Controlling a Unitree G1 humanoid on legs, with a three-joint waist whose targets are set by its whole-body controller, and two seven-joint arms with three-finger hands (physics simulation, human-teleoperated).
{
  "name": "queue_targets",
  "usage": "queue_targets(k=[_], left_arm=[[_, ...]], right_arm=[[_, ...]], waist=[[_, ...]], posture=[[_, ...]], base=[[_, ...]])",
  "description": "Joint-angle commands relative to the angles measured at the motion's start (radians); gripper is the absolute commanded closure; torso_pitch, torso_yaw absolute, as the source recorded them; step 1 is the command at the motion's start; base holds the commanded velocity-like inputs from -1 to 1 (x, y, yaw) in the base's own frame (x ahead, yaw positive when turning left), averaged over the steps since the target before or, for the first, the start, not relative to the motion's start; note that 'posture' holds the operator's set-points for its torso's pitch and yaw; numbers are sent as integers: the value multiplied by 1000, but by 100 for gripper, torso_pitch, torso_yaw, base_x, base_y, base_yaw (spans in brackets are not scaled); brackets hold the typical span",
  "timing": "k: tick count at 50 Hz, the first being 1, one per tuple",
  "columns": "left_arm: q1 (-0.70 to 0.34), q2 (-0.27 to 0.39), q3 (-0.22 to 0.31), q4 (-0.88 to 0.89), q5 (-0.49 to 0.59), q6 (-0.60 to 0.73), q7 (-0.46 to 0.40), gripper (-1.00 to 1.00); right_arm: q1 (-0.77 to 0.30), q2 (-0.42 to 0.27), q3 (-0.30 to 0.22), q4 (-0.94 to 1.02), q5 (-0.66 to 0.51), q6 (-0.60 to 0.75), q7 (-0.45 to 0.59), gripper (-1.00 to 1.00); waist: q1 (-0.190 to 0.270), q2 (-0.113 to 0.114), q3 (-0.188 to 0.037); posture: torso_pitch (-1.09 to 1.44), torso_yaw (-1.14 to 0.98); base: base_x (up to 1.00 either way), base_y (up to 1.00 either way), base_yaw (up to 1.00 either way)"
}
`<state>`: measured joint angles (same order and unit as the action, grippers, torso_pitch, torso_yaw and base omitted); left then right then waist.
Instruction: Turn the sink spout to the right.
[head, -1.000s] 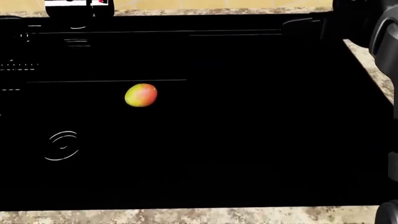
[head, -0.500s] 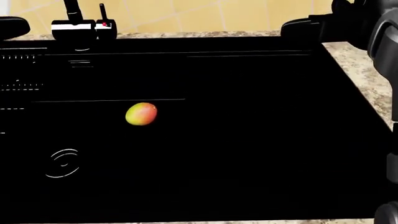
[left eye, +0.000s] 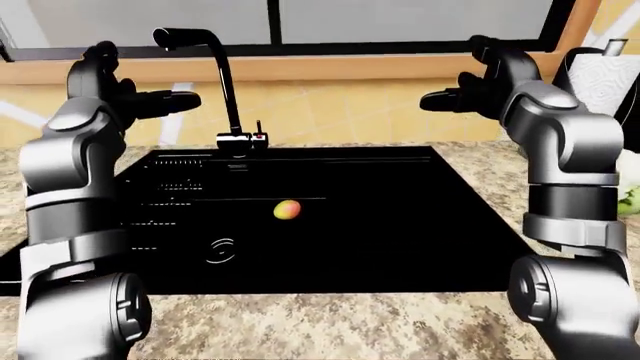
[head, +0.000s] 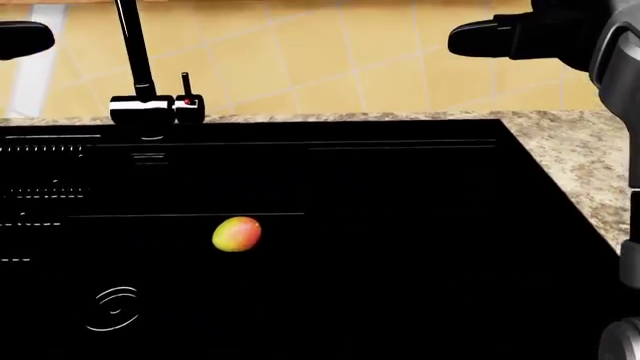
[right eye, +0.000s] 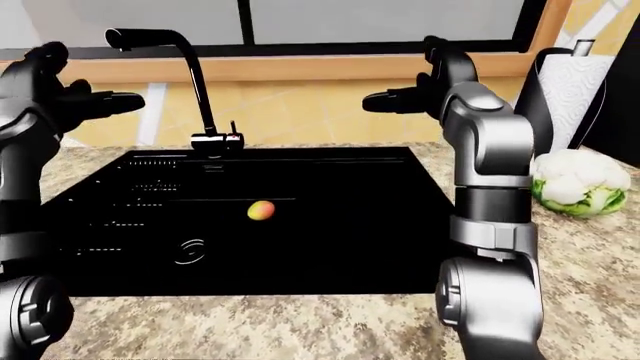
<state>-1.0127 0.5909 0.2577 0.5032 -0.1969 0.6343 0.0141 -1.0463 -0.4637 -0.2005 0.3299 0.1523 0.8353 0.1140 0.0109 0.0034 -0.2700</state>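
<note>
The black sink spout (left eye: 222, 82) rises from a chrome base (left eye: 240, 140) at the sink's far rim, and its curved tip (left eye: 165, 36) points to the view's left. A small handle (head: 186, 96) stands beside the base. My left hand (left eye: 170, 101) is held up, open, just left of the spout's neck and not touching it. My right hand (left eye: 440, 97) is raised and open, well right of the spout above the sink's right side. Both hands are empty.
A mango (head: 237, 234) lies in the black sink basin (left eye: 400, 225) near the drain (left eye: 220, 250). Speckled stone counter (left eye: 330, 322) surrounds the sink. A paper towel roll (right eye: 570, 90) and a cauliflower (right eye: 575, 180) stand on the right. A window runs above the tiled wall.
The head camera has tilted up: the sink, mango and faucet base slide down in the picture and the spout's neck comes into view. The mango has not moved in the basin.
</note>
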Motion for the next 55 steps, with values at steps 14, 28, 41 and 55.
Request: queue_targets(k=[14,28,41,55], left_arm=[[-321,75,-22,427,94,-186,13,-100],[-481,78,-38,678,136,-230,36,-100],[-477,23,-29,739,149,-239,61,-100],[-521,17,-35,733,160,-225,75,-100]], right_arm=[[-39,-14,-7,-35,4,-21,1,-100],[-48,-7,-2,-25,2,-25,-1,-100],[-57,-13,-3,-28,2,-16,1,-100],[-69,-13,-2,-25,-3,-11,3,-100]], waist=[[2,-4,-15],[1,-5,-15],[-1,-7,-16],[-5,-9,-15]], posture=[[-40,0],[-40,0],[-40,0],[-40,0]], base=[[0,0,0],[0,0,0],[0,0,0],[0,0,0]])
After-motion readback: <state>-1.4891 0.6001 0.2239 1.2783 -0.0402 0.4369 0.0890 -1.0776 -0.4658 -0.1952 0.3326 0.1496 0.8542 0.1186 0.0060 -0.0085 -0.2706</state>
